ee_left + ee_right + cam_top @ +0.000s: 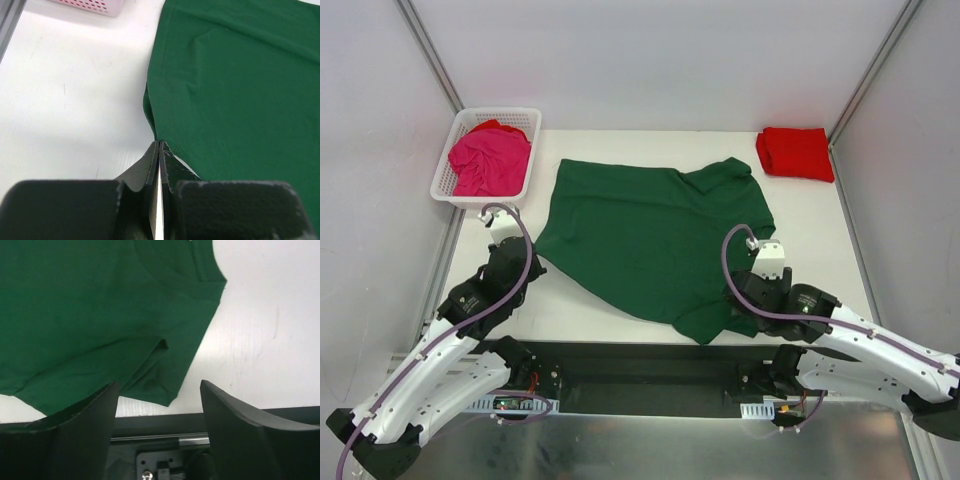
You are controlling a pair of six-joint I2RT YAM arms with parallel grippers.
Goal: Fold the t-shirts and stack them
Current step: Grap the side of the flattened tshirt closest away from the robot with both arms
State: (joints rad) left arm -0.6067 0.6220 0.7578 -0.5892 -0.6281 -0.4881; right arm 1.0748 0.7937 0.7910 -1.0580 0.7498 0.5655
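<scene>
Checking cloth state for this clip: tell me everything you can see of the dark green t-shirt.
The dark green t-shirt is plain, soft, cotton-looking fabric with stitched hems. It lies spread out and mostly flat on the white table, skewed, lightly wrinkled, not yet folded, and reaches the table's near edge. The left tool is shut on a hem corner, where the cloth puckers. The right tool stands open over what looks like a sleeve, one fold creased there, gripping nothing.
</scene>
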